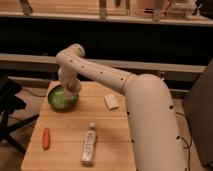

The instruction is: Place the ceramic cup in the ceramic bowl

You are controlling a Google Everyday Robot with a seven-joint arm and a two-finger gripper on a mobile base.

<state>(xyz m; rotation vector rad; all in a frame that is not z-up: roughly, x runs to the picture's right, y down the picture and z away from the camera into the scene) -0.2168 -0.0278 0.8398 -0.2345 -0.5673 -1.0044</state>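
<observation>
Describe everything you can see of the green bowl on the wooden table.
The ceramic bowl is round and shallow, dark green outside with a paler, speckled green inside. It sits upright near the back left corner of the wooden table. The gripper hangs over its right rim; whether the two touch cannot be told. Nothing else on the table touches the bowl.

Warm, even light is falling from above onto the wooden worktop point(65, 131); the white arm point(150, 107) is catching most of it, while the backdrop point(130, 40) is lying in shadow. The gripper point(72, 88), hanging over the rim of the ceramic bowl point(59, 101), is showing dim beneath the wrist.
</observation>
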